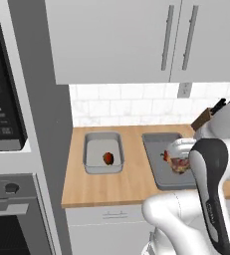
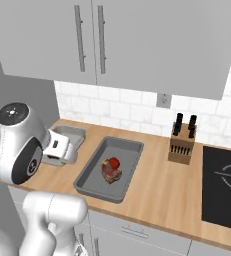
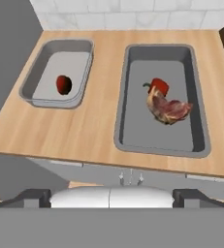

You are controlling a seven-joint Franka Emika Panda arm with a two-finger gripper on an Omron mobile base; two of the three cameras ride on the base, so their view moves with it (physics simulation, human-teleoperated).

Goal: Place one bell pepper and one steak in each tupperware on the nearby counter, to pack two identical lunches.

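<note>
On your counter (image 3: 99,126) two tupperwares sit side by side: the left tray (image 3: 33,94) holds one pepper (image 3: 63,84); the right tray (image 3: 133,140) holds a pepper (image 3: 160,86) touching a steak (image 3: 169,110).

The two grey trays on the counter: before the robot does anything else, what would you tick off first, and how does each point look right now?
1. Larger tupperware holds a red bell pepper and a steak: ok.
2. Smaller tupperware holds a bell pepper: ok.
3. Smaller tupperware holds a steak: not ok, none is visible in it.
4. Gripper open and carrying nothing: ok.
5. Both tubs sit flat on the counter: ok.
6. Where a second steak is: cannot tell.
</note>
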